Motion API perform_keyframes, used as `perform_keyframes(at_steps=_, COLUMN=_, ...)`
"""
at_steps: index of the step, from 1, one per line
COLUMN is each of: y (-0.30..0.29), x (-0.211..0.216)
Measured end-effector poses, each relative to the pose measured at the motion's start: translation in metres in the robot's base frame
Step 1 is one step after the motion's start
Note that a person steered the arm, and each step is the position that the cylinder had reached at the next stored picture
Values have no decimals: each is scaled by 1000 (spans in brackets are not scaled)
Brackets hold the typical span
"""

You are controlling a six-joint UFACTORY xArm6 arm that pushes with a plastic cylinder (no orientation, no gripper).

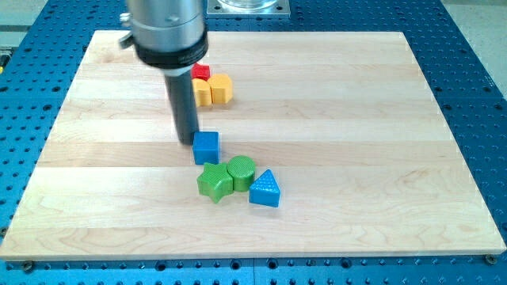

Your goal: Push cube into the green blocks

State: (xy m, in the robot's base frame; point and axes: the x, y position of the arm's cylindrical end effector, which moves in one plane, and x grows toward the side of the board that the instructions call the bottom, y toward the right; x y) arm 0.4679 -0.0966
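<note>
Beside my tip [185,141], smooth blue cube [206,147] nears ridged green blocks [226,177]

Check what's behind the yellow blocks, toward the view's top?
A red block sits behind the yellow blocks, only partly showing; its shape can't be made out. The rod and its housing cover what's further left. My tip is beside the blue cube.

Arm housing [168,28] cut off by the view's top edge; upper part not seen. Red block [201,72] mostly hidden behind the housing and the yellow block [212,89] at its 5 o'clock; shape cannot be told. Left edge of the yellow block covered by the rod [183,107]. My tip [186,142] sits just at 9 o'clock of the blue cube [206,147]; contact cannot be told. Wooden board [356,142] complete; blue perforated table [475,95] cropped on all sides.
</note>
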Motion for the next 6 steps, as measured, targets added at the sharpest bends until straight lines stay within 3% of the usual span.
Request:
perform_keyframes(at_steps=1, y=38, x=34)
perform_keyframes(at_steps=2, y=25, x=13)
perform_keyframes(at_steps=3, y=53, x=-22)
perform_keyframes(at_steps=5, y=74, x=11)
perform_keyframes(at_steps=6, y=74, x=3)
